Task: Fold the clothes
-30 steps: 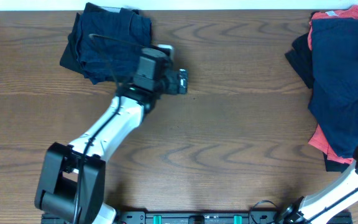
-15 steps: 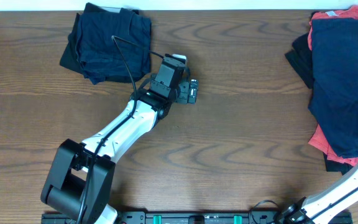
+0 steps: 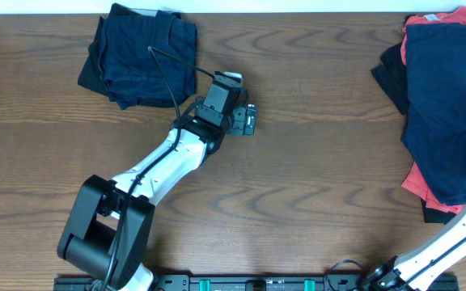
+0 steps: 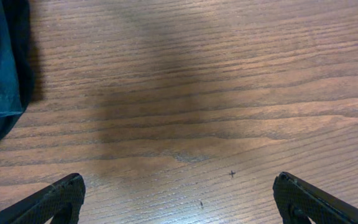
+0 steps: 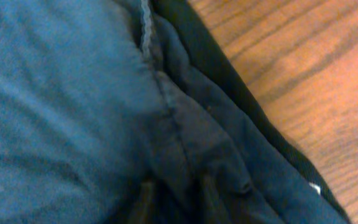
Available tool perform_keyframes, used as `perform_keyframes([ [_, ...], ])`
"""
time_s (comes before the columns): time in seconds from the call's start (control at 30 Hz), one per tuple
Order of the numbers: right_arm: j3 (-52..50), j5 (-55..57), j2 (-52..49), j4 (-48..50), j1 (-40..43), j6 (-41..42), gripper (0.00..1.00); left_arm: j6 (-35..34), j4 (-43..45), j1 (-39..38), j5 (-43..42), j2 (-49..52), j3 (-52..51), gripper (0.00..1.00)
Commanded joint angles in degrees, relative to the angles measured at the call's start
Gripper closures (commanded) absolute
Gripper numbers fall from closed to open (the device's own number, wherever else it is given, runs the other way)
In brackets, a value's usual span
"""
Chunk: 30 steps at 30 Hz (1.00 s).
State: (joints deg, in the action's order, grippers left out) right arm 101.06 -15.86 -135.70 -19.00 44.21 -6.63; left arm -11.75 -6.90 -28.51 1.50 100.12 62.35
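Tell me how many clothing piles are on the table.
2. A folded dark navy stack sits far left; a loose heap of navy, black and coral-red garments lies at the right edge, running out of frame, so more may hide.

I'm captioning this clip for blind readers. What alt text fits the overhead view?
The white left arm reaches diagonally across a brown wooden table, the left gripper over bare wood near a folded navy stack at top left. An unfolded heap of navy, black and coral clothes lies at the right edge.
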Motion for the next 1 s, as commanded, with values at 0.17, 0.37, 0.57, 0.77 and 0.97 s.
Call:
perform_keyframes([
  [0.17,7.2,-8.3,1.7,-9.9,0.6,8.3,0.99,-2.9,1.6,0.0,1.1,0.6,0.9,0.02],
  [0.37,10.3,-12.0,8.5,-19.0,-3.6,9.4,0.99,-4.0,3.1,0.0,1.1,0.6,0.9,0.02],
  [0.57,10.3,-11.4,16.5,-27.4,-11.3,9.4,0.99,-4.0,2.7,0.5,1.1,0.4,0.9,0.02],
  [0.77,10.3,-15.5,21.0,-33.6,-23.9,10.9,0.99,-7.6,2.5,3.3,-3.9,-2.4,1.0,0.02],
  [0.97,10.1,-11.9,20.9,-35.8,-40.6,11.2,0.99,-5.8,-4.8,10.0,-6.0,-10.5,1.0,0.02],
])
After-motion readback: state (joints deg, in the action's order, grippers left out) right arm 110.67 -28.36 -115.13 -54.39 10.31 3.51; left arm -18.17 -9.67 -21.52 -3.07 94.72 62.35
